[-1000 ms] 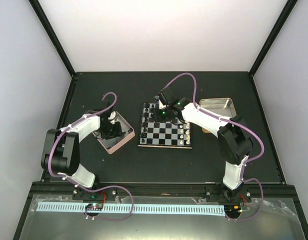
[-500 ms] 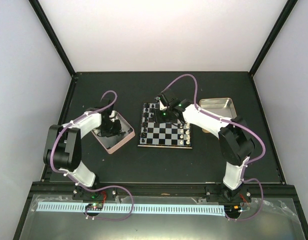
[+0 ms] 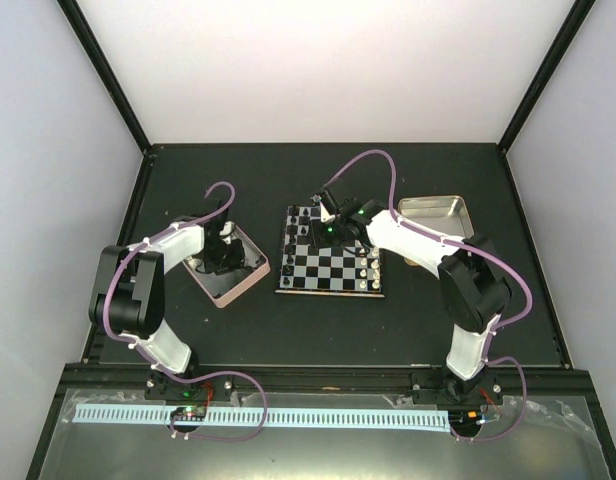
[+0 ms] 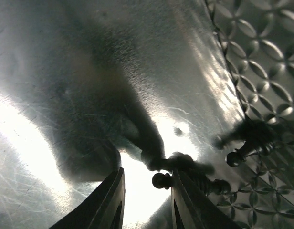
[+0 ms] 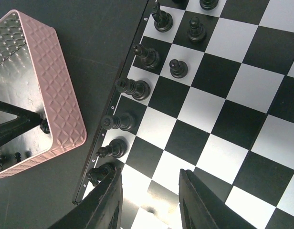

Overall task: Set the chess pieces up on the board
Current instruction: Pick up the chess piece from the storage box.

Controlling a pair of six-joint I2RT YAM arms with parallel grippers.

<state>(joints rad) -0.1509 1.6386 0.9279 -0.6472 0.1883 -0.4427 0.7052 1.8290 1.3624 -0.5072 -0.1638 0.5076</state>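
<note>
Six black chess pieces [image 5: 132, 87] stand in a file down one edge of the board [image 3: 333, 268], one per edge square, with at least three pawns in the file beside them. That count comes from the right wrist view; from overhead they are only dark specks. The board lies flat in the middle of the table [image 3: 288, 330]. Pale pieces [image 3: 371, 265] line its opposite edge and are seen from overhead only. The pink tin [image 3: 244, 288] sits just left of the board, not touching it, and holds more black pieces. Only the left wrist view gives detail there. A fallen piece [image 4: 204, 176] lies on the shiny tin floor with its knob between the fingers of the left claw [image 4: 147, 175]. The knob is against one finger, with a bright gap to the other, so the claw is narrowly spread and pinches nothing visible. Another piece [image 4: 247, 148] lies by the patterned wall. Overhead, the left claw is down inside the tin. The right claw [image 5: 149, 175] hangs over the board by the black file, fingers spread, nothing between them. A silver tin [image 3: 435, 212] sits to the right of the board.
</note>
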